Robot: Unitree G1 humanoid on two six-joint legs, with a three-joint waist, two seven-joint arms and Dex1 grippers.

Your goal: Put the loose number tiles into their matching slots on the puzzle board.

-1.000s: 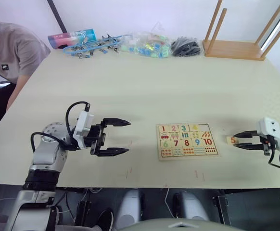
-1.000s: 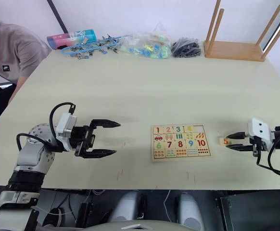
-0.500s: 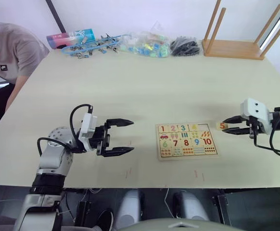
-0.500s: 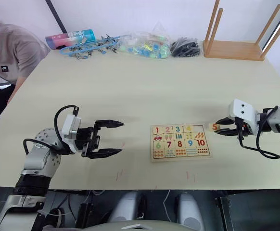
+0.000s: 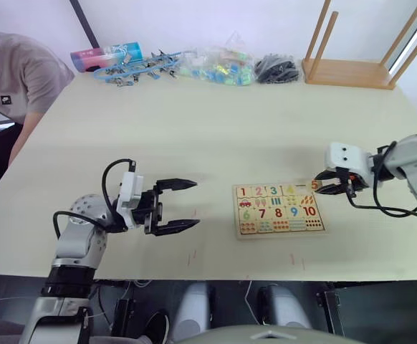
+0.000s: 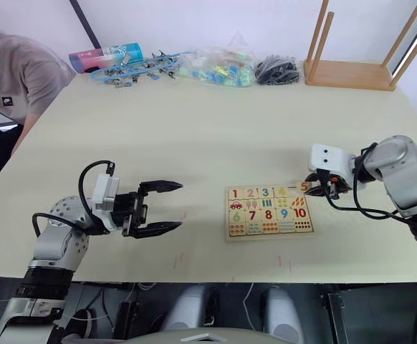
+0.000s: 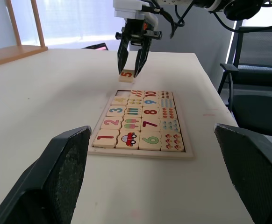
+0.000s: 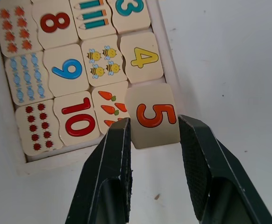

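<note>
The right gripper (image 8: 152, 140) holds the 5 tile (image 8: 153, 115) by two opposite edges, jaws closed on it, just over the far right corner of the board (image 5: 281, 208). The board lies on the table (image 5: 216, 136), in front of the robot and a little to its right. Tiles 1 to 4 already sit in the far row, so the only empty slot (image 7: 124, 93) is the one right of the 4, above the carrot picture.

In the right wrist view the tile overlaps the board's frame and part of the carrot square, so it looks set off towards the outside edge. To seat it well, I would bring it in over the open recess, square its edges to the frame, then lower it flat. Letting go with one edge on the frame would leave it tilted.

The tile is a little oblong, so it has a long axis, along the board's rows. Its digit reads the same way up as the 4 beside it, which seems right for the row. The board's long side runs left to right.

The left gripper (image 5: 184, 206) hovers well left of the board, jaws wide apart and empty.
</note>
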